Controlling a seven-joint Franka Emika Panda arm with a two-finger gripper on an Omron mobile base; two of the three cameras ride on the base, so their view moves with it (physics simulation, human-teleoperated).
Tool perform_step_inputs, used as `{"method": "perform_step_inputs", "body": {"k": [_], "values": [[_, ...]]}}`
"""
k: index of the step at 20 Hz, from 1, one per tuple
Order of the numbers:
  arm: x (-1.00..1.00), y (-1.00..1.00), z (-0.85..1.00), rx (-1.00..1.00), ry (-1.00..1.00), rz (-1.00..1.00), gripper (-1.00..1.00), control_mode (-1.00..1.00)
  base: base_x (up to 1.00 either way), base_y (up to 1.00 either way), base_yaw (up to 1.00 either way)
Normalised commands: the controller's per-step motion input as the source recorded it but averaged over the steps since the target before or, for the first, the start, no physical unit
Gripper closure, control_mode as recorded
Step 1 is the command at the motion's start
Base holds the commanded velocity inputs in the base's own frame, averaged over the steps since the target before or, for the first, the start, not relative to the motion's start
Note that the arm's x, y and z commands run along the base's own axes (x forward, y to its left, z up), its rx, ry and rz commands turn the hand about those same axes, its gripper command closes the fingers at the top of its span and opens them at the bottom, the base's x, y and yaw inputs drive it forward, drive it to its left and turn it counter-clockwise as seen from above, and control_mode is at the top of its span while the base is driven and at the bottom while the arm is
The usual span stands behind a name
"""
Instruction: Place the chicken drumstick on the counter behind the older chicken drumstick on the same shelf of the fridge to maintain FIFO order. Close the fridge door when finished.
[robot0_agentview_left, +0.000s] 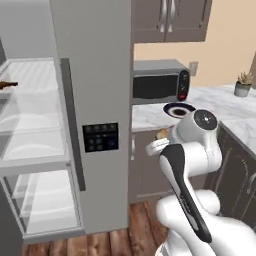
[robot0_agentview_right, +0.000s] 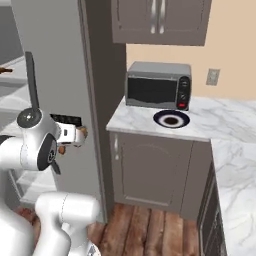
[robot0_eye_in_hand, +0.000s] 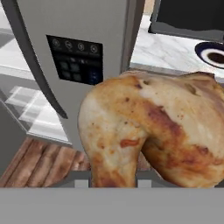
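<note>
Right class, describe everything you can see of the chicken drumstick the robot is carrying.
The chicken drumstick is a plump, rounded cooked piece, golden-tan with paler patches and reddish-brown streaks, its skin looking glossy and roasted. It is held in the shut gripper, lifted off the counter in mid-air, in front of the fridge near its dispenser panel. From the base views, a small tan part shows beside the hand.

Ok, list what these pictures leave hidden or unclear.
- Gripper fingertips: hand view, covered by the chicken drumstick.
- Older chicken drumstick: left base view, cut by the left edge.
- Shelf space behind it: not visible.
- Dispenser panel labels: too small to read.
</note>
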Motion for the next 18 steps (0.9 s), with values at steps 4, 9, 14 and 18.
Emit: {"method": "perform_step_inputs", "body": {"k": [4,9,14,18], "values": [[0.0,0.0,0.0,0.0,0.0,0.0,1.0,1.0,-0.39,0.94,0.06],[0.0,0.0,0.0,0.0,0.0,0.0,1.0,1.0,-0.05,0.98,0.06],[0.0,0.0,0.0,0.0,0.0,0.0,1.0,1.0,0.25,0.39,0.0],[0.0,0.0,0.0,0.0,0.0,0.0,1.0,1.0,0.47,0.32,0.0]]}}
